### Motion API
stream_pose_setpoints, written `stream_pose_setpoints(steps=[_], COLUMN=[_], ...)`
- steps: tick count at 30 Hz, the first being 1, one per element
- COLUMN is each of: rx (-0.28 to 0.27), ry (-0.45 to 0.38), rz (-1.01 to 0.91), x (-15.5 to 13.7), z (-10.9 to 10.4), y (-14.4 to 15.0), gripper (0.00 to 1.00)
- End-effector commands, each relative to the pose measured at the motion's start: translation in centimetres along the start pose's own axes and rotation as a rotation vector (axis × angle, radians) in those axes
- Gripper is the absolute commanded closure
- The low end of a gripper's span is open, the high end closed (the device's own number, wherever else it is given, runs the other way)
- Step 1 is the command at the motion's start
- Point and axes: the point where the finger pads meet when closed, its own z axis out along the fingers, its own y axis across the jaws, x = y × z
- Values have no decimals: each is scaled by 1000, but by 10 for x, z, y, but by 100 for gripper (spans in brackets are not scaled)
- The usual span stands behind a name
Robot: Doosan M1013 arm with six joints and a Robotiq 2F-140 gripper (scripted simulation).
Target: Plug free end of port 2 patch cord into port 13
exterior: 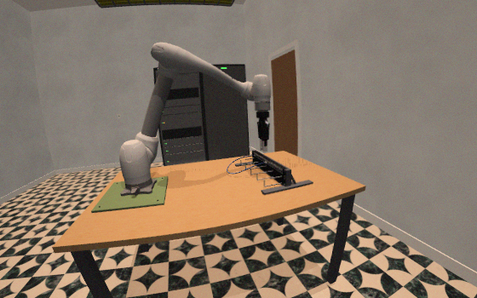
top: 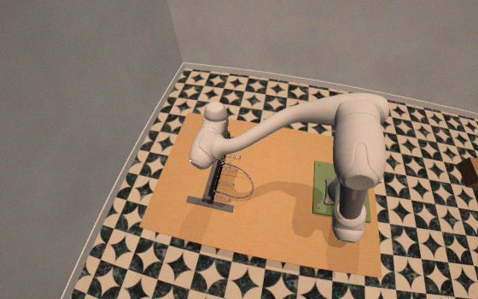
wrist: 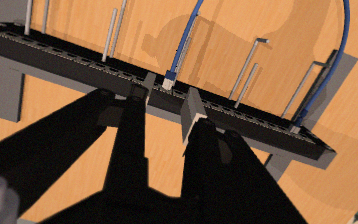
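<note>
- The blue patch cord point(wrist: 182, 42) loops over the wooden bench point(exterior: 212, 204) in front of the long black rack of ports point(wrist: 130, 85); its pale plug end point(wrist: 169, 80) sits in a port near the rack's middle. Its other end meets the rack at the far right of the wrist view.
- The white six-joint arm point(exterior: 195, 64) rises from a green base plate point(exterior: 133, 196) at the left of the exterior view, bends high, and reaches rightward.
- Its wrist points straight down over the rack's middle, above the rack and not touching it.
- The black two-finger tool point(wrist: 169, 105) is partly closed, with a gap between the grey fingertip pads point(wrist: 192, 112); it holds nothing, and the plug shows through the gap.
- The thin grey cable-guide rods point(wrist: 245, 67) stand along the rack's front.
</note>
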Motion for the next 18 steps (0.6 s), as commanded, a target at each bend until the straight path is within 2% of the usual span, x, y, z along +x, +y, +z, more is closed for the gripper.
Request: stream_pose_setpoints(steps=[1, 5, 6, 18], rx=[0, 0, 0, 0], ry=[0, 0, 0, 0], rz=[0, 0, 0, 0], x=[0, 0, 0, 0], z=[-3, -3, -3, -3], y=[0, 0, 0, 0], gripper=[78, 78, 100, 100])
